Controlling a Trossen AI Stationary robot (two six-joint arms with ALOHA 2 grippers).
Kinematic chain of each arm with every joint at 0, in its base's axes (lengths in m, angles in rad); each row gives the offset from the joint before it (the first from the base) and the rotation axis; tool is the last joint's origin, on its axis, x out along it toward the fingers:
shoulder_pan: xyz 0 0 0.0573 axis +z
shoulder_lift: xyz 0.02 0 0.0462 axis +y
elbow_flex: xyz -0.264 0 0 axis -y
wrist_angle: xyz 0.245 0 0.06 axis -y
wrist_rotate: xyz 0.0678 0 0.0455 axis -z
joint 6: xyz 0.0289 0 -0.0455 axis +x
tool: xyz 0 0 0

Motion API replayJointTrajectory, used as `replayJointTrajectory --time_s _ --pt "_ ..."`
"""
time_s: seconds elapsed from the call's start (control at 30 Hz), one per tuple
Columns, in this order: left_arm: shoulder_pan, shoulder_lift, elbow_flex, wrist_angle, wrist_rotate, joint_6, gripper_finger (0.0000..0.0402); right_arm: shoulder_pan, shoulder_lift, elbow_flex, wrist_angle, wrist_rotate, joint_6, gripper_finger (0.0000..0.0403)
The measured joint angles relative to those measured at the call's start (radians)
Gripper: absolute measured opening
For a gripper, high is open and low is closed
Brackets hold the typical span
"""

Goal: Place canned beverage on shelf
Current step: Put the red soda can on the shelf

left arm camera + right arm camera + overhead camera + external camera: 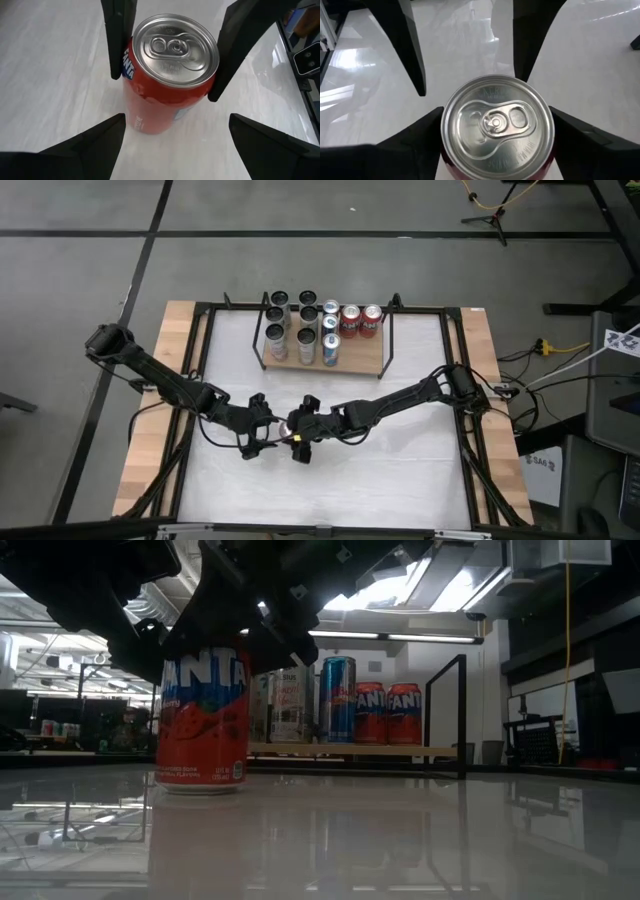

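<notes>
An orange-red Fanta can [200, 725] stands upright with its base on the white table, near the middle; it also shows in the high view [288, 436]. My right gripper [497, 120] is shut on it from above. My left gripper [175, 132] is open just to the can's left, its two fingers [407, 50] apart from the can. The shelf [325, 363], a light-wood board with black rod uprights, stands at the table's far side and holds several cans [370, 712]. My right gripper pinches the Fanta can between its two fingers, on opposite sides of the upper wall just below the rim [445, 132]. The fingers [120, 45] come from above, pointing down. The can stands upright with its base on the table [200, 788].
The cans on the shelf stand across its width, with red cans at the board's right end [372, 360]. A black frame [200, 330] runs round the white tabletop. Bare table lies between the can and the shelf [320, 395].
</notes>
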Motion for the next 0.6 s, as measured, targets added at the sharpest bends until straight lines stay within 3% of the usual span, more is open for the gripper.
replayJointTrajectory --time_s 0.17,0.6 --pt "0.0 0.0 0.0 0.0 0.0 0.0 0.035 0.0 0.001 0.023 -0.03 -0.014 -0.001 0.0294" --pt "0.0 0.0 0.0 0.001 -0.011 0.001 0.035 0.001 0.002 0.224 -0.34 -0.039 -0.035 0.0296"
